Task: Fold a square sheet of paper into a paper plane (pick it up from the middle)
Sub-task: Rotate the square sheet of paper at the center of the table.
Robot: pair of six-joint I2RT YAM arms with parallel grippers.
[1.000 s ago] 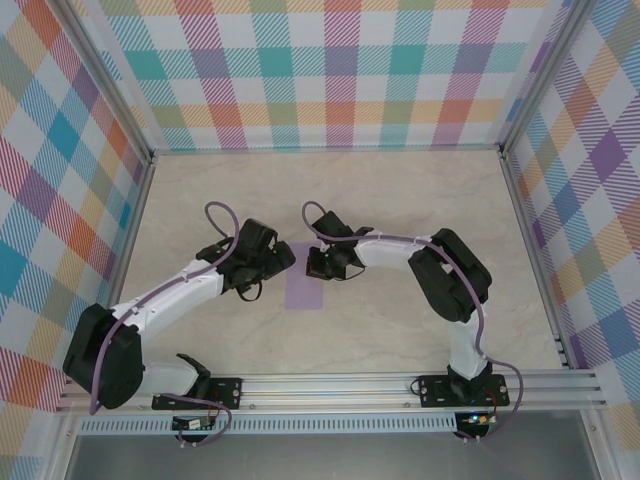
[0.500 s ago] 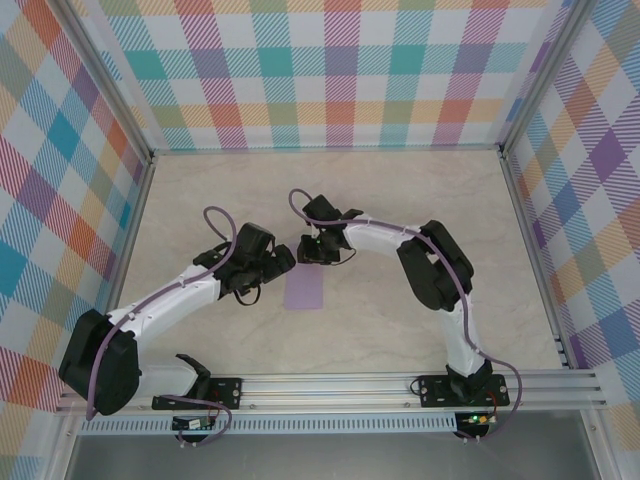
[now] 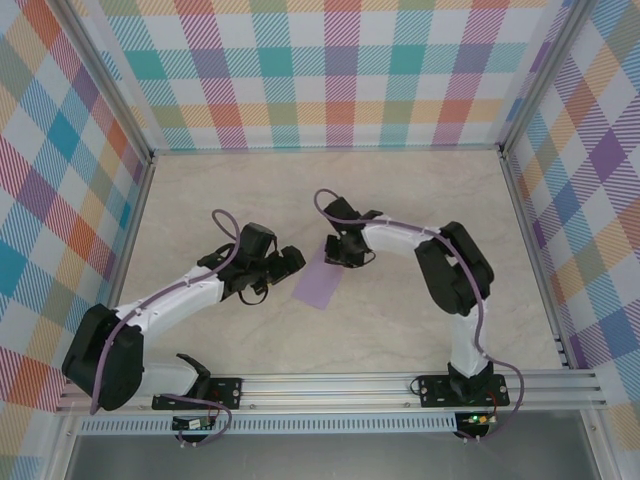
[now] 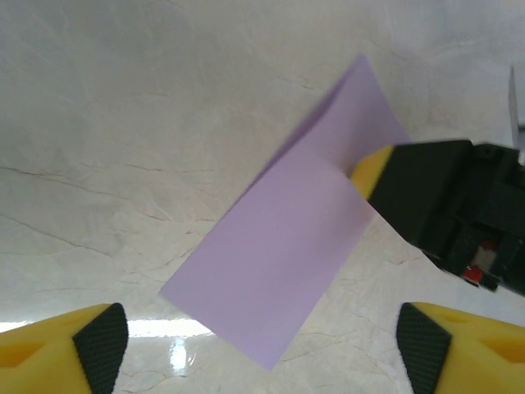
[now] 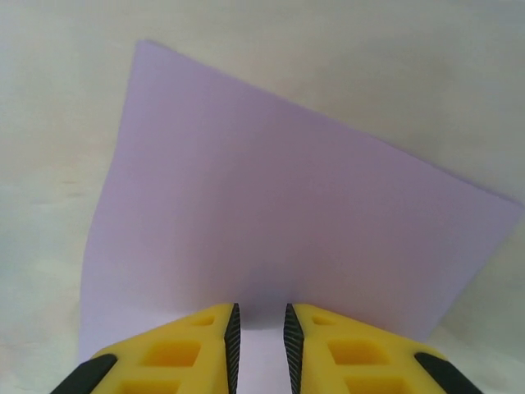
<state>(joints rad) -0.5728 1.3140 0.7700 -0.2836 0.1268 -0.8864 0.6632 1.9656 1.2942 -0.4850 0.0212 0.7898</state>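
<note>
The right hand (image 5: 259, 332) presses on the smooth lavender sheet of paper (image 5: 287, 189) (folded oblong) on the marbled desk (image 4: 115, 123); the left hand (image 4: 262, 341) is spread.

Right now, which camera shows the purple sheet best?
Left wrist: nearly the whole sheet shows, tilted, its outline and folded layers clear. Right wrist is close up, but the sheet's near part runs out of view. Top external shows the sheet small, without detail.
</note>
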